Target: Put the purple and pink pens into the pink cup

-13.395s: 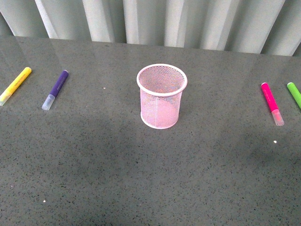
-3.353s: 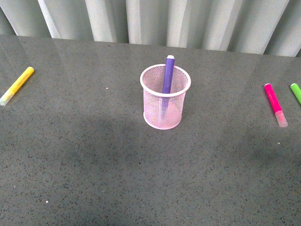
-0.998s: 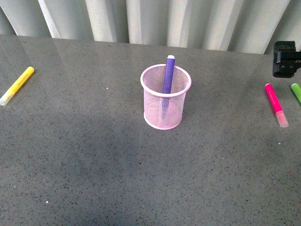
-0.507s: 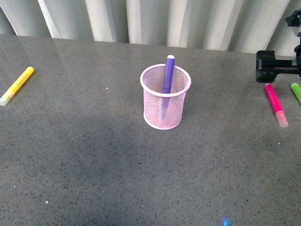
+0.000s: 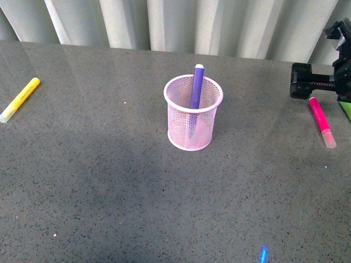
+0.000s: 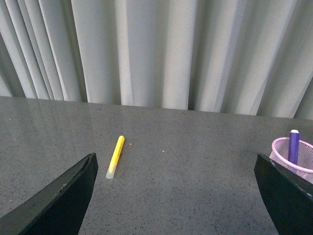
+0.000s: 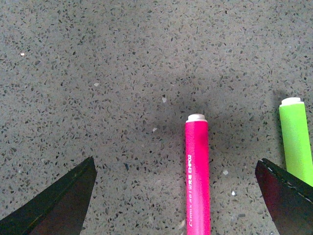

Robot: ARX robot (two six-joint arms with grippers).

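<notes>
The pink cup [image 5: 193, 118] stands upright mid-table with the purple pen [image 5: 196, 85] leaning inside it, its end above the rim. The pink pen [image 5: 321, 120] lies flat on the table at the right. My right gripper [image 5: 321, 85] hovers open over the pink pen's far end. In the right wrist view the pink pen [image 7: 197, 176] lies between the spread fingers of that gripper [image 7: 175, 196], untouched. My left gripper [image 6: 175, 196] is open and empty above bare table; from there the cup [image 6: 283, 152] and the purple pen [image 6: 293, 147] show at one side.
A yellow marker [image 5: 20, 99] lies at the far left, also in the left wrist view as the yellow marker [image 6: 115, 156]. A green marker [image 7: 296, 139] lies right beside the pink pen. Pale curtains [image 5: 175, 22] close off the table's far edge.
The purple pen, once flat on the left of the table, now stands in the cup. My right gripper came in from the right edge to over the pink pen.
</notes>
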